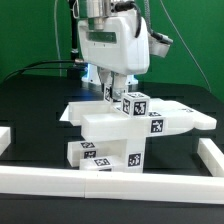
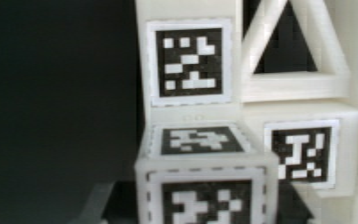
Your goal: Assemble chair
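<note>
In the exterior view my gripper (image 1: 113,93) reaches down onto a stack of white chair parts with black-and-white tags. A small tagged white leg block (image 1: 135,103) stands on a wide flat white part (image 1: 110,123) right beside the fingers. More tagged white parts (image 1: 97,154) lie under and in front of it. In the wrist view the tagged leg block (image 2: 202,140) fills the gap of my gripper (image 2: 208,206), with a dark finger (image 2: 108,203) against its side. The gripper looks shut on it. A tagged white post (image 2: 194,62) and white bars (image 2: 311,88) lie beyond.
A low white wall (image 1: 110,183) runs along the front of the black table and turns back on the exterior view's right (image 1: 214,155) and left (image 1: 5,137). A long white part (image 1: 192,118) sticks out toward the exterior view's right. A green screen stands behind.
</note>
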`<action>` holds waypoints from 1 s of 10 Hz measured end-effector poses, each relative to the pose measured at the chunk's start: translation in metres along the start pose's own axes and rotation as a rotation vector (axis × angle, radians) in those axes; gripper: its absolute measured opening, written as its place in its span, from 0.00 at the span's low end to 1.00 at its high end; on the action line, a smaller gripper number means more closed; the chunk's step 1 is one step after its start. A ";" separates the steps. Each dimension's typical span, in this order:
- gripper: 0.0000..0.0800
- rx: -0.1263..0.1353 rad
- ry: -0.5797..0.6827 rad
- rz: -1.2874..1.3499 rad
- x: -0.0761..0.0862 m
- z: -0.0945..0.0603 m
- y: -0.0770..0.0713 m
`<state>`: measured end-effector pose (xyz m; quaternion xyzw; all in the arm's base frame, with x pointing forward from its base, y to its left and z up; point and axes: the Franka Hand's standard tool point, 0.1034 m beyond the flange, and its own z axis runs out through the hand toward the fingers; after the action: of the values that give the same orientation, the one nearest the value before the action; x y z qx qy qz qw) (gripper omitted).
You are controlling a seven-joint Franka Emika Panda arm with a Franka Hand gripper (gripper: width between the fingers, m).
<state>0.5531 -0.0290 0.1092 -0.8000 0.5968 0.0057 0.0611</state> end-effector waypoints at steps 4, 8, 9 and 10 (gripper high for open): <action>0.68 0.001 -0.002 0.016 -0.001 0.000 0.000; 0.81 0.045 -0.048 -0.001 0.000 -0.046 -0.008; 0.81 0.062 -0.065 0.003 0.000 -0.064 -0.011; 0.81 0.065 -0.071 0.004 0.000 -0.068 -0.013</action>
<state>0.5612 -0.0320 0.1784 -0.7958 0.5956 0.0151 0.1081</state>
